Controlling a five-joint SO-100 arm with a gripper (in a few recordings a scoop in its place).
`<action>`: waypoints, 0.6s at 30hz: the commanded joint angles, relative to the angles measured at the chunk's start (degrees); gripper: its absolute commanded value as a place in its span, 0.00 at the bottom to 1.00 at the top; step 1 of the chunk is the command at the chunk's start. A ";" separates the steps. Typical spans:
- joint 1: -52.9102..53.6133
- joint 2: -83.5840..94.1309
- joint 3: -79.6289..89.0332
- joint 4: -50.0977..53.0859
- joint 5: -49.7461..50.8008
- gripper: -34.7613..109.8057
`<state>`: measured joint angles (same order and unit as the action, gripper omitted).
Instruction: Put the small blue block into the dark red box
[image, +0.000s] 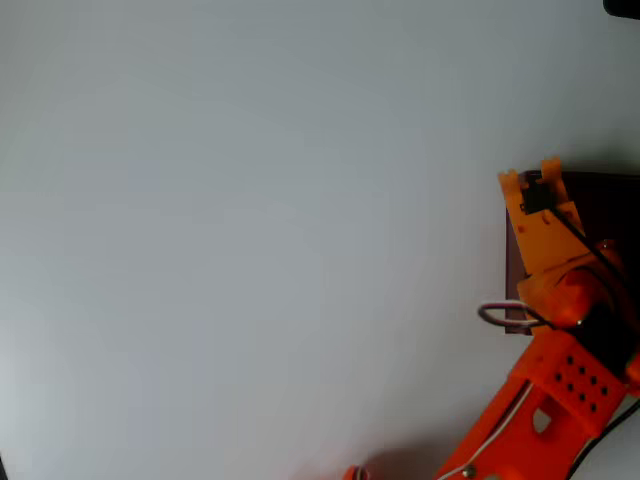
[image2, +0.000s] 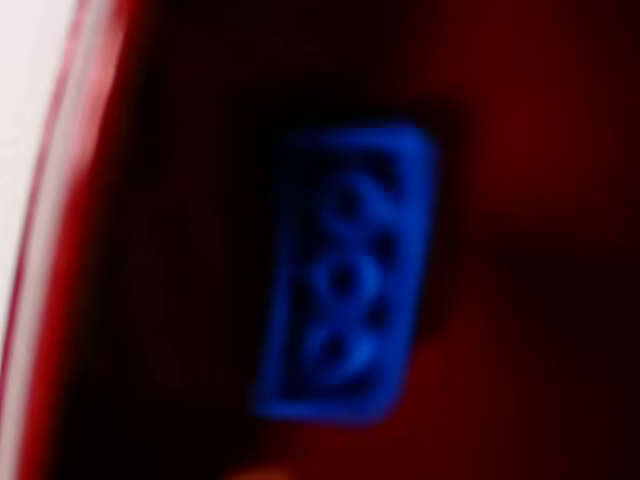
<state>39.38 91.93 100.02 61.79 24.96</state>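
Observation:
The small blue block appears close and blurred in the wrist view, lying inside the dark red box with its hollowed underside facing the camera. No finger touches it there. In the overhead view the orange gripper hangs over the box at the right edge, near the box's far left corner. Its two fingertips stand apart, so it is open with nothing between them.
The orange arm reaches in from the bottom right and covers much of the box. A grey cable loop sticks out past the box's left wall. The pale table spreads to the left.

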 joint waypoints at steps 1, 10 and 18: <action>1.14 1.32 -1.67 0.09 -1.05 0.40; -5.54 30.94 18.54 -0.35 -5.45 0.40; -27.33 51.59 28.83 7.73 -14.85 0.27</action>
<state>20.04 136.93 126.56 66.71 13.27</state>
